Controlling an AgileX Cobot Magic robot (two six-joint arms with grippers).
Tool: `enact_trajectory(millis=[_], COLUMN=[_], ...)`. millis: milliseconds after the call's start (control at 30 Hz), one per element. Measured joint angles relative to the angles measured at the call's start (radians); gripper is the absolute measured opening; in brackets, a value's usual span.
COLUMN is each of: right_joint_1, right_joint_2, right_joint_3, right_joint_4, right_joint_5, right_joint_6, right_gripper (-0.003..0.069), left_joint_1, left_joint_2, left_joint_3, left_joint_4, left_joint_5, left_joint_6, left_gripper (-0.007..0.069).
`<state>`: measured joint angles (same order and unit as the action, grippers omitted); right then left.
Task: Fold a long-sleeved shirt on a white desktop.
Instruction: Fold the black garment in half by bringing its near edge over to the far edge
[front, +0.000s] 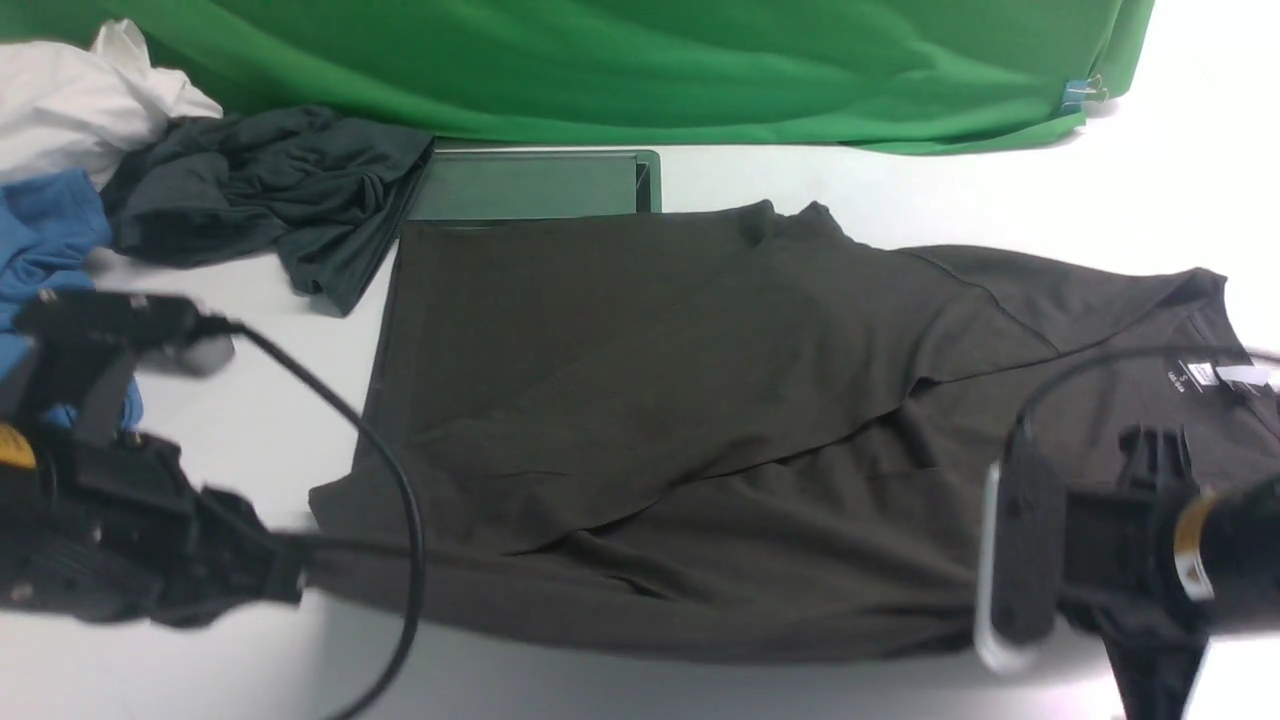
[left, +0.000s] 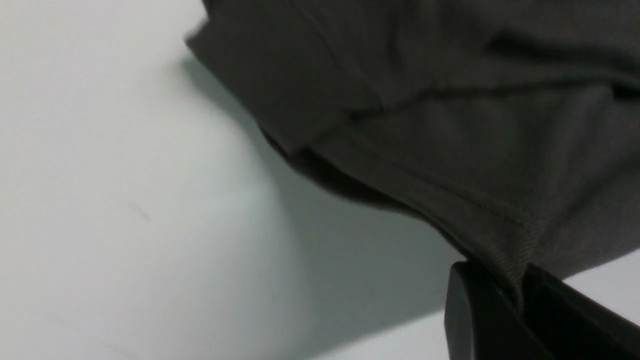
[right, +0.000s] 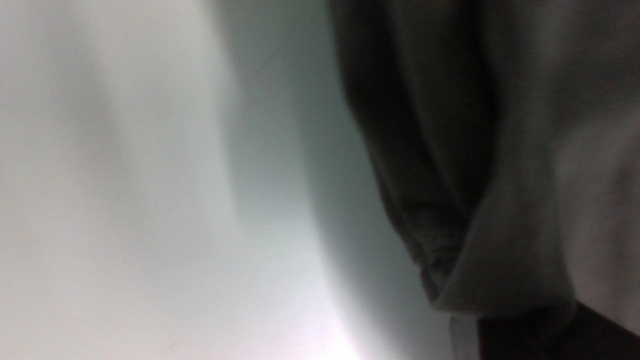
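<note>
The long-sleeved shirt (front: 680, 400), dark olive-brown, lies sideways on the white desktop (front: 240, 400), its white neck tag (front: 1195, 377) at the right. One sleeve is folded across the body. At the near left, my left gripper (front: 290, 570) is shut on the hem corner. The left wrist view shows the hem (left: 500, 235) pinched between the black fingers (left: 480, 310) above the desktop (left: 125, 200). At the near right, my right gripper (front: 1120, 610) is blurred. The right wrist view shows bunched cloth (right: 500, 210) gathered at its dark finger (right: 530, 340), lifted off the desktop (right: 125, 200).
A charcoal-grey garment (front: 270, 200), a blue shirt (front: 50, 250) and a white cloth (front: 80, 100) are piled at the far left. The green backdrop (front: 650, 70) hangs behind. A dark green flat board (front: 530, 185) lies beyond the shirt. A black cable (front: 390, 480) loops over the hem.
</note>
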<state>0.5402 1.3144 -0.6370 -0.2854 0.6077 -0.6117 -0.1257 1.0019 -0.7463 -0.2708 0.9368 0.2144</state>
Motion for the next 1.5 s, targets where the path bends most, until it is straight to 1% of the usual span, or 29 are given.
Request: enact_trajectory(millis=[67, 167, 233, 300, 400, 567, 700, 767, 933, 967, 1100, 1267, 1500], right_joint_1=[-0.047, -0.088, -0.127, -0.143, -0.158, -0.173, -0.174, -0.175, -0.193, -0.193, -0.205, -0.223, -0.246], right_joint_2=[0.04, 0.081, 0.141, 0.191, 0.263, 0.379, 0.466, 0.479, 0.537, 0.538, 0.56, 0.62, 0.739], right_joint_3=[-0.074, -0.135, -0.215, -0.269, -0.351, -0.492, -0.612, -0.635, -0.727, -0.728, -0.763, -0.834, -0.953], right_joint_4=[0.0, 0.0, 0.0, 0.001, 0.002, 0.019, 0.022, 0.023, 0.025, 0.025, 0.032, 0.032, 0.033], right_joint_5=[-0.018, -0.037, -0.048, -0.052, -0.057, -0.065, -0.022, -0.011, 0.009, 0.009, -0.069, -0.126, -0.168], right_joint_6=[-0.001, -0.006, -0.028, -0.045, -0.062, -0.08, -0.08, -0.08, -0.044, -0.042, -0.028, -0.027, -0.027], right_gripper=[0.0038, 0.0038, 0.0038, 0.0038, 0.0038, 0.0038, 0.0038, 0.0038, 0.0038, 0.0038, 0.0038, 0.0038, 0.0038], left_joint_1=[0.0, 0.0, 0.0, 0.0, 0.001, 0.001, 0.006, 0.012, 0.103, 0.109, 0.148, 0.157, 0.157], left_joint_2=[0.02, 0.051, 0.123, 0.168, 0.228, 0.326, 0.439, 0.462, 0.625, 0.631, 0.735, 0.821, 0.928], left_joint_3=[-0.032, -0.056, -0.086, -0.097, -0.119, -0.191, -0.299, -0.323, -0.523, -0.53, -0.682, -0.798, -0.886], left_joint_4=[0.016, 0.036, 0.057, 0.065, 0.075, 0.132, 0.194, 0.201, 0.18, 0.175, 0.16, 0.16, 0.168], left_joint_5=[-0.044, -0.059, -0.063, -0.071, -0.098, -0.133, -0.144, -0.144, -0.119, -0.117, -0.076, -0.069, -0.11], left_joint_6=[-0.021, -0.042, -0.072, -0.08, -0.101, -0.153, -0.174, -0.177, -0.177, -0.177, -0.163, -0.161, -0.172], left_gripper=[0.0041, 0.0041, 0.0041, 0.0041, 0.0041, 0.0041, 0.0041, 0.0041, 0.0041, 0.0041, 0.0041, 0.0041, 0.0041])
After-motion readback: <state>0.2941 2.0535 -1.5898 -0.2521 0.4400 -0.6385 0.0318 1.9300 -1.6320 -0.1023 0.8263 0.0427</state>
